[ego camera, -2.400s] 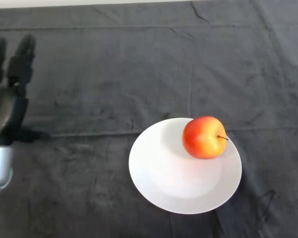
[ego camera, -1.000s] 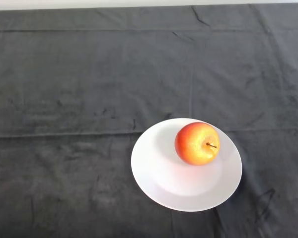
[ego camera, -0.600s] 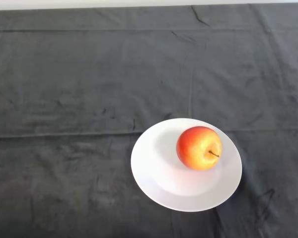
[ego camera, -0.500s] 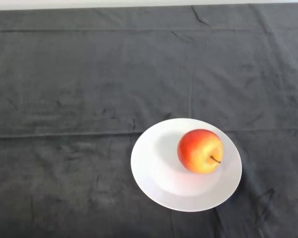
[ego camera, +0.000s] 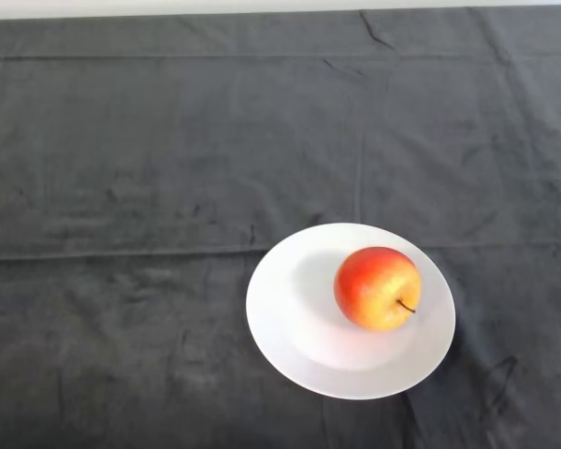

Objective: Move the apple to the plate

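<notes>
While it rocks to rest, the apple [ego camera: 378, 288] sits on the white plate [ego camera: 290, 327], right of the plate's centre, its stem now tipped toward the near right. Over the past second it has rolled a little on the plate, the stem swinging from the right side down toward me, and it has barely shifted in the last half second. My arm, which stood at the far left edge moments earlier, has left the view, so I cannot tell how my robot hand is set. I judge my task done: the fruit is where I was asked to put it. Around the plate lies the desk [ego camera: 150, 187] under its dark, creased cloth; a pale strip shows along the far edge.
</notes>
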Robot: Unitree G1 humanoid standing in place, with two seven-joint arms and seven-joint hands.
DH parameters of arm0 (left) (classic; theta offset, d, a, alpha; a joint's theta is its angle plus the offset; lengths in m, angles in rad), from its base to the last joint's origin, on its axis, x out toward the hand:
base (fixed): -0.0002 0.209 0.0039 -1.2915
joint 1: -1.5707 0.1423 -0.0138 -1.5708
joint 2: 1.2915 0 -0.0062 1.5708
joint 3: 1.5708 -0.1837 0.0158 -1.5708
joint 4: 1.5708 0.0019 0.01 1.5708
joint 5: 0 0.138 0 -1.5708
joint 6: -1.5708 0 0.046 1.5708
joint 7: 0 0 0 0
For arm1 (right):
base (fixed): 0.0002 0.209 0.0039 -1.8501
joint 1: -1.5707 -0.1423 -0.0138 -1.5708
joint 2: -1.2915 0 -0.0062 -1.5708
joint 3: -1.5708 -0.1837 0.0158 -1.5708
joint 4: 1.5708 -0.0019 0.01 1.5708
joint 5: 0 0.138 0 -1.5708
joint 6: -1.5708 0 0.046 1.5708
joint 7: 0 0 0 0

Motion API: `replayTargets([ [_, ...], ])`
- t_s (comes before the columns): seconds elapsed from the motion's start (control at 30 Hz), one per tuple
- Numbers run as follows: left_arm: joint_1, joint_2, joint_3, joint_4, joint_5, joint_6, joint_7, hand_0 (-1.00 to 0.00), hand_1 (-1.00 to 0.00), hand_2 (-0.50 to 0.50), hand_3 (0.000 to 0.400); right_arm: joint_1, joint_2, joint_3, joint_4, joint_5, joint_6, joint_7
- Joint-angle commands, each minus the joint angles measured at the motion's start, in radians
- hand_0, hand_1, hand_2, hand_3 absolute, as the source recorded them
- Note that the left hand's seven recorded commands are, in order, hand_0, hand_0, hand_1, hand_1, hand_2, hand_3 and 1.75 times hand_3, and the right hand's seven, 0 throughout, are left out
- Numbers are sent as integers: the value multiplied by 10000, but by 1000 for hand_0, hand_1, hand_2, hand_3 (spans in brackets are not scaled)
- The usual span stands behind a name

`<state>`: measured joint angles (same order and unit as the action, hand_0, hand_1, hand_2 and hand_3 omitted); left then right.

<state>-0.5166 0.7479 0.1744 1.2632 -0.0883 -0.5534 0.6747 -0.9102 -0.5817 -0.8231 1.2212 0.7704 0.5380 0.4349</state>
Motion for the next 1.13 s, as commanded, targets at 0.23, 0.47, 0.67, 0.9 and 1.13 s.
replayTargets([
  [0.23,285,-54,84,-450,283,227,-91,0,0,0,0,373,-184,-62,114,63,-71,21],
  [0.47,253,-57,72,-511,464,255,-71,0,0,0,0,376,-181,-61,108,64,-70,18],
  [0.67,187,-83,34,-555,640,279,-16,0,0,0,0,377,-180,-61,104,65,-70,16],
  [0.9,130,-47,40,-597,793,261,-35,0,0,0,0,379,-179,-60,100,67,-69,14],
  [1.13,76,5,91,-619,886,223,-80,0,0,0,0,379,-178,-60,98,68,-68,12],
])
